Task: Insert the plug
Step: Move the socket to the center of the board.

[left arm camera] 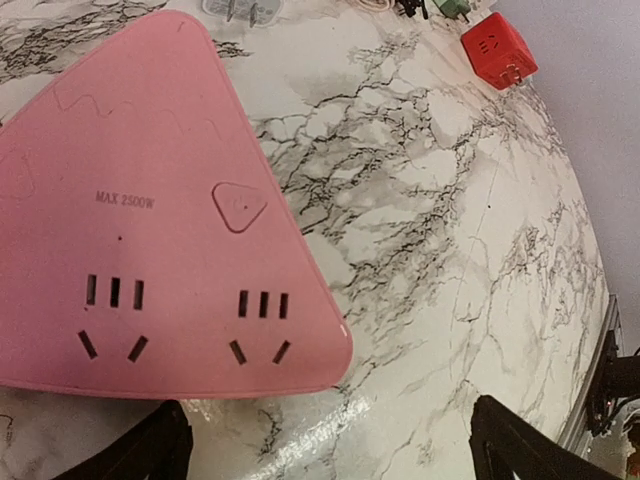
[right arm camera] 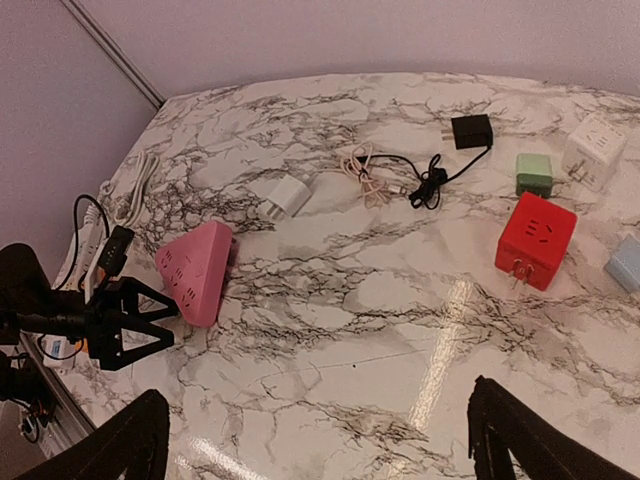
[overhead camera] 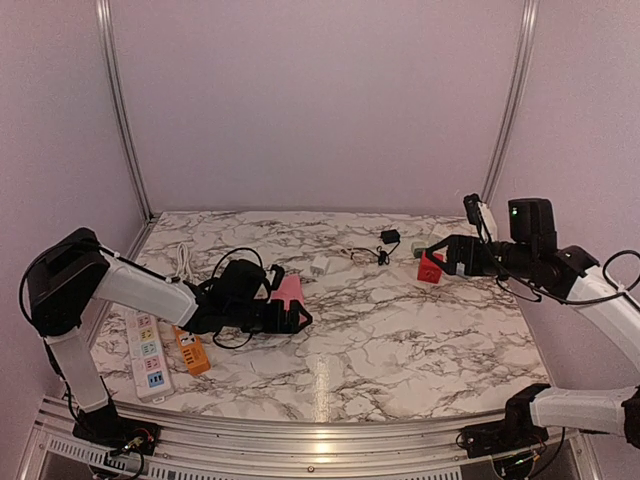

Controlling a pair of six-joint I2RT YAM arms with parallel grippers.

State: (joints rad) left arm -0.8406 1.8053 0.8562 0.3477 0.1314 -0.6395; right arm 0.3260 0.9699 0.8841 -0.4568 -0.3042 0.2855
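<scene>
A pink triangular socket block (overhead camera: 288, 290) lies on the marble table left of centre, its sockets facing up. It fills the left of the left wrist view (left arm camera: 150, 220). My left gripper (overhead camera: 300, 318) is open and empty, low over the table at the block's near corner, not touching it; its fingers (left arm camera: 150, 450) straddle bare marble. A red cube plug (overhead camera: 431, 268) with prongs lies at the right, and a white plug (right arm camera: 283, 195) lies behind the block. My right gripper (right arm camera: 320, 450) is open and empty, held high above the table near the red cube (right arm camera: 535, 240).
A black adapter (right arm camera: 470, 130) with a coiled cable (right arm camera: 365, 165), a green cube (right arm camera: 534, 172), a white cube (right arm camera: 592, 150) and a light blue one (right arm camera: 628, 262) lie at the back right. A white power strip (overhead camera: 145, 350) and an orange one (overhead camera: 192, 350) lie at the left edge.
</scene>
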